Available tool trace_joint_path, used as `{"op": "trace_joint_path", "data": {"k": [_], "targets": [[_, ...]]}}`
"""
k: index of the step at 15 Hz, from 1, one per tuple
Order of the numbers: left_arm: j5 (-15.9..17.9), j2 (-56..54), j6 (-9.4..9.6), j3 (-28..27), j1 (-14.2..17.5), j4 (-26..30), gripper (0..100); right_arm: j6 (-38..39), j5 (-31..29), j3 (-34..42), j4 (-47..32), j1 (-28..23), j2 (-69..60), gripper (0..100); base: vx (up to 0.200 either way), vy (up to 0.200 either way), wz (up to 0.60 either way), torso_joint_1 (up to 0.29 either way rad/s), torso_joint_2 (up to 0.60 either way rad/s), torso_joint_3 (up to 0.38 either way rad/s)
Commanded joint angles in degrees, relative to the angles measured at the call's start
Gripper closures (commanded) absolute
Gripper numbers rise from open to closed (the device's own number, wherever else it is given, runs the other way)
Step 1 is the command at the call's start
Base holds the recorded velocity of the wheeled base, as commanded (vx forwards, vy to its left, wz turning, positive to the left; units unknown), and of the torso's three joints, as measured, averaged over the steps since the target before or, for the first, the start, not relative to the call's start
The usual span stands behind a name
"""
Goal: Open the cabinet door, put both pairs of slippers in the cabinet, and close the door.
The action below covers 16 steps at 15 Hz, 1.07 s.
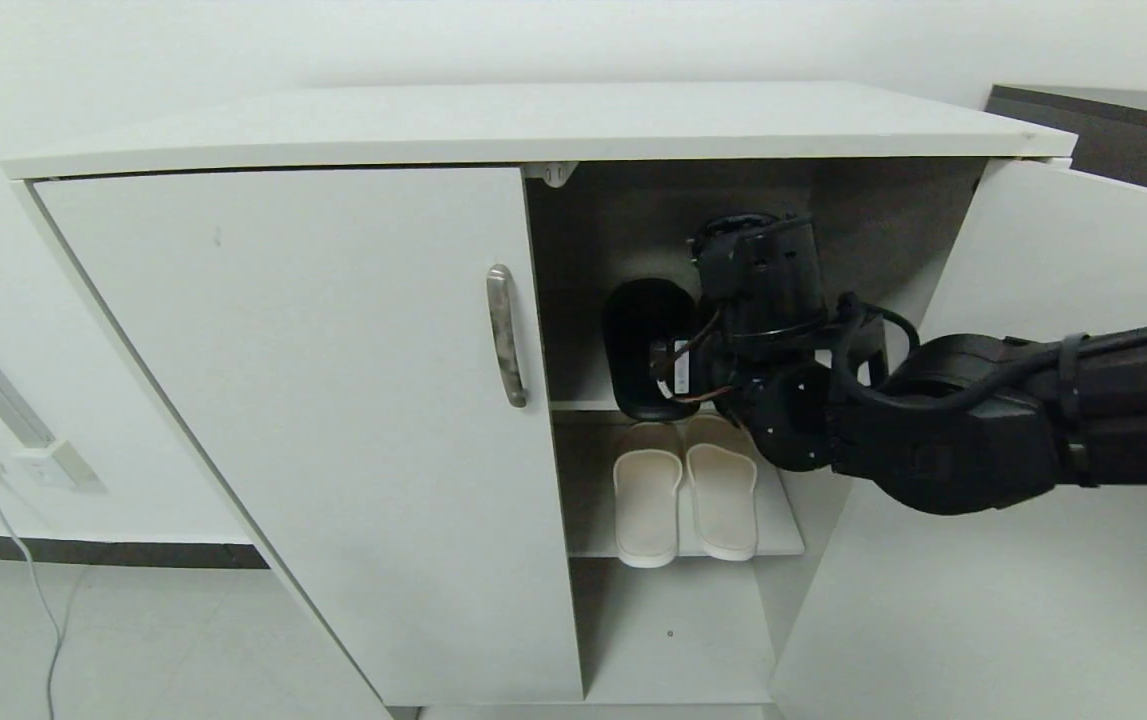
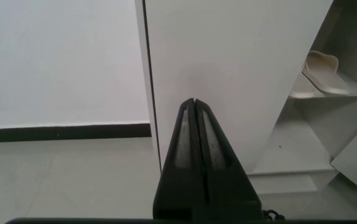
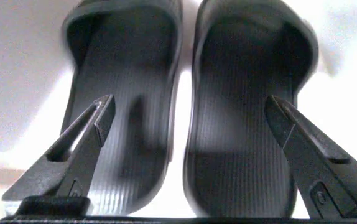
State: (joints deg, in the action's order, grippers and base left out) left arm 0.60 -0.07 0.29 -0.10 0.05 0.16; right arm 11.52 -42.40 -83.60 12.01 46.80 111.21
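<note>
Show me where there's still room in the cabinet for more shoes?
The cabinet floor, below the white slippers, is bare beside the closed left door. The middle shelf has only thin strips around the white pair. The top shelf is crowded: the black slippers lie there, with the right gripper in front of them, fingers spread.

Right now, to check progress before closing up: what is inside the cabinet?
White slippers lie on the lower shelf, black slippers on the shelf above, with the open right gripper close by them. The shut left door hides the cabinet's other half.
</note>
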Motion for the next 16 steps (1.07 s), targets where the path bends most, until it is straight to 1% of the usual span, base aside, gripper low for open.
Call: {"op": "trace_joint_path", "data": {"k": [1, 3, 4, 5, 7, 12, 16], "targets": [[0.0, 0.1, -0.03, 0.0, 0.0, 0.0, 100, -0.3, 0.6, 9.4, 4.2, 2.2, -7.7, 0, 0.0, 0.0, 0.0, 0.0, 0.0, 0.0], [0.1, 0.1, 0.06, 0.0, 0.0, 0.0, 100, -0.5, 2.8, 17.2, 8.9, 4.4, -12.2, 0, 0.0, 0.0, 0.0, 0.0, 0.0, 0.0], [0.2, 0.1, 0.06, 0.0, 0.0, 0.0, 100, -0.9, 4.0, 20.0, 10.5, 5.4, -14.1, 100, 0.0, 0.0, 0.0, 0.0, 0.0, 0.0], [0.2, 0.1, 0.06, 0.0, 0.0, 0.0, 100, -1.3, 4.3, 21.8, 11.3, 5.9, -15.1, 100, 0.0, 0.0, 0.0, 0.0, 0.0, 0.0], [0.2, 0.1, 0.06, 0.0, 0.0, 0.0, 100, -1.7, 4.3, 23.2, 11.5, 6.5, -14.9, 100, 0.0, 0.0, 0.0, 0.0, 0.0, 0.0], [0.2, 0.1, -0.03, 0.0, 0.0, 0.0, 100, -1.7, 4.0, 23.5, 11.6, 8.4, -13.9, 100, 0.0, 0.0, 0.0, 0.0, 0.0, 0.0], [0.2, 0.1, -0.03, 0.0, 0.0, 0.0, 100, -1.7, 3.7, 23.6, 11.6, 8.7, -13.4, 100, 0.0, 0.0, 0.0, 0.0, 0.0, 0.0]]}}
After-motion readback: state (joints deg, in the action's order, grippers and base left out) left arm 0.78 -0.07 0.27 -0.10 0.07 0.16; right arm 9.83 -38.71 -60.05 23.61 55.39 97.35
